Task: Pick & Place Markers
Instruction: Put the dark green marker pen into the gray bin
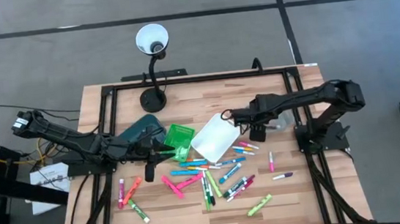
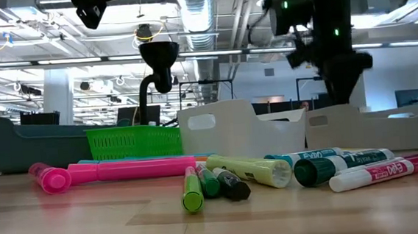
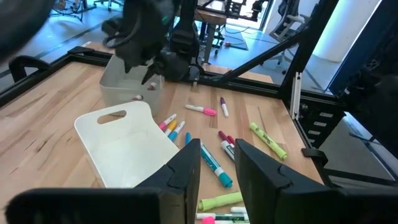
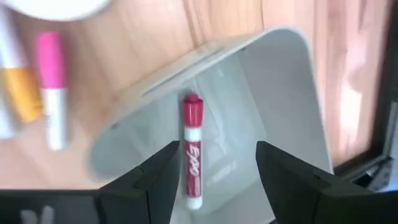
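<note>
Many coloured markers (image 1: 213, 175) lie scattered on the wooden table's middle and near part. My right gripper (image 4: 216, 149) stands open, pointing steeply down over a pale bin (image 4: 280, 81) at the right. A red-capped marker with a white barrel (image 4: 192, 149) lies on that bin's floor below the fingers, apart from them. In the high view this gripper (image 1: 258, 130) is over that bin (image 1: 280, 121). My left gripper (image 3: 217, 174) hovers at the left, nearly level, its fingers a little apart with nothing between them, short of a tilted white bin (image 3: 127, 146).
A green basket (image 1: 179, 137) and a dark teal bin (image 1: 143, 128) stand left of the tilted white bin (image 1: 214, 138). A desk lamp (image 1: 151, 43) stands at the far edge. A black frame (image 1: 197, 79) rims the table. Bare wood shows at the near right (image 1: 296, 191).
</note>
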Tool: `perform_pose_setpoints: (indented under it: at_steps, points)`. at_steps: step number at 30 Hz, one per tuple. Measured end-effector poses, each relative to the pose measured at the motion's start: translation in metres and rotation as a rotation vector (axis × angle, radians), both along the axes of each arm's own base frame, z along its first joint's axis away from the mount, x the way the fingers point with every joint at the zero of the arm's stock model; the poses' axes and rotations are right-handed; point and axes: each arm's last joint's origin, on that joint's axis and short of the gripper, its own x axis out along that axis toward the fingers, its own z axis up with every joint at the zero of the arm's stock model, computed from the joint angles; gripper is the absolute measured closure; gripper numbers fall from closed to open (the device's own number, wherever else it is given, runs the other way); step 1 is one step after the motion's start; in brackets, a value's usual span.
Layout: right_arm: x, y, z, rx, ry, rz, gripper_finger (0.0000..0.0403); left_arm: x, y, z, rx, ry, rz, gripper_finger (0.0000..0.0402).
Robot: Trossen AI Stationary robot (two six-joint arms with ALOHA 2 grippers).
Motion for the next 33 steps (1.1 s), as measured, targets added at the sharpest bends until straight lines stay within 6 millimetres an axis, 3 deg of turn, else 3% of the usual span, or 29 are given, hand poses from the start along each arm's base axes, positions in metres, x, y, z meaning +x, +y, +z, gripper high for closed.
perform_pose_setpoints:
  at_steps: [7,16,20,23,28,33]
  points:
    - [0.011,0.046,0.035,0.094,-0.104,0.047,0.0221,0.0,0.0,0.0,-0.003,-0.001,0.0,0.0307]
    - [0.034,0.136,0.03,0.343,-0.459,0.379,0.0232,0.0,0.0,0.0,-0.003,-0.001,-0.005,0.0307]
    - [0.036,0.172,0.016,0.37,-0.559,0.538,0.0238,0.006,-0.004,-0.005,0.027,0.016,-0.02,0.0307]
    - [0.042,0.189,-0.002,0.384,-0.574,0.564,0.0244,0.019,-0.01,-0.019,0.061,0.058,-0.039,0.0307]
    - [0.051,0.196,-0.04,0.36,-0.461,0.54,0.0259,0.048,-0.023,-0.031,0.188,-0.028,-0.107,0.0307]
    - [0.061,0.195,-0.071,0.401,-0.374,0.53,0.0276,0.057,-0.026,-0.027,0.216,-0.059,-0.11,0.0307]
